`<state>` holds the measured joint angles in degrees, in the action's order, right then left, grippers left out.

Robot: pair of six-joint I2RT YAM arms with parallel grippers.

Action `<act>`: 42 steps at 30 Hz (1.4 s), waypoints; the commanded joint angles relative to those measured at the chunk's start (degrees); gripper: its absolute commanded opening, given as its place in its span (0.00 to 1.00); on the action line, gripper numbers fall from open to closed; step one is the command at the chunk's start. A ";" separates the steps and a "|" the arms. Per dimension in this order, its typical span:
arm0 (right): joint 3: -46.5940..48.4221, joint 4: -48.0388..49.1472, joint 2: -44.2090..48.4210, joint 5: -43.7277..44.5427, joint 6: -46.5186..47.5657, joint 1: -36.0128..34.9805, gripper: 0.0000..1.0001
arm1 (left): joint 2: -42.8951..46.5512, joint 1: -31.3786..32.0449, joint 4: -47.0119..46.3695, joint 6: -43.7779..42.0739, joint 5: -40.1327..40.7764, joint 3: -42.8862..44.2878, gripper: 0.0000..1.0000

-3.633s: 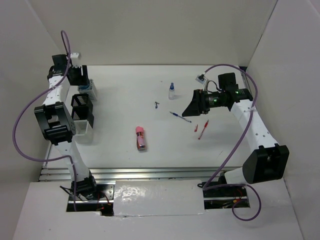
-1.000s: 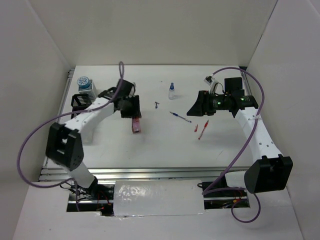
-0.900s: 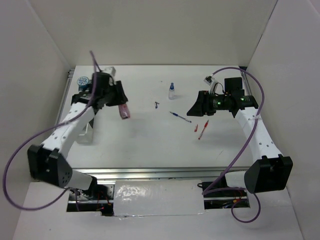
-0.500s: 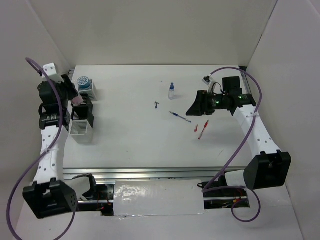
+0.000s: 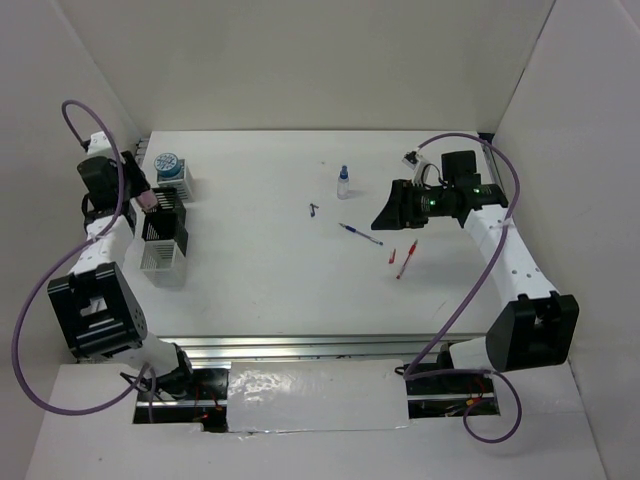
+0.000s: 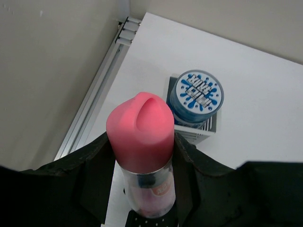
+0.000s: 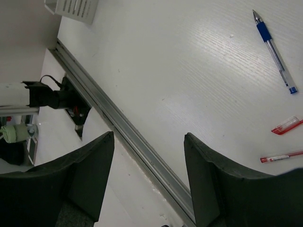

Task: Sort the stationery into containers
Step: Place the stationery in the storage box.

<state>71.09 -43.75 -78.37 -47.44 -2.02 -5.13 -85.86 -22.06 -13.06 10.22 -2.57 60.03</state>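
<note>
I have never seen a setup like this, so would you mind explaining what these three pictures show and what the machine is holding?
These are two robot arms bolted at the near edge of a white table. The overhead picture looks down from behind them. The other two come from a small camera on each wrist, so the dark shapes at the bottom are that arm's own gripper fingers. The left gripper is shut on a pink-capped tube, held by a row of small organizer boxes. There a blue-white tin sits in a white slotted box. The right gripper is open and empty above the table. Loose on the table lie a blue pen, a red pen, a short red piece and a small blue-capped bottle.
</note>
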 commanded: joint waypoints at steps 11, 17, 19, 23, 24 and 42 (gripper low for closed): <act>2.03 0.86 -2.05 0.24 1.41 -0.67 0.67 | -6.33 3.52 -15.94 -3.45 0.46 3.17 0.00; 2.56 0.86 -2.93 0.15 1.41 -0.76 0.67 | -6.77 4.48 -16.21 -3.36 1.60 1.32 0.00; 2.82 0.68 -3.19 0.16 1.41 -0.67 0.67 | -6.94 4.49 -16.91 -3.71 2.30 0.53 0.00; 3.09 0.86 -3.63 0.33 1.41 -0.67 0.67 | -7.21 4.66 -17.88 -4.24 2.30 -0.44 0.00; 3.09 0.86 -3.63 0.24 1.41 -0.68 0.67 | -7.30 4.58 -18.05 -4.33 4.13 -0.79 0.00; 3.97 0.86 -3.72 1.30 1.41 -1.47 0.68 | -6.95 4.40 -16.47 -3.28 3.71 -1.76 0.40</act>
<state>72.40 -43.72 -82.02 -46.83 -1.58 -5.76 -92.95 -17.54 -25.10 7.46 0.82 57.36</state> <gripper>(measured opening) 0.681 0.578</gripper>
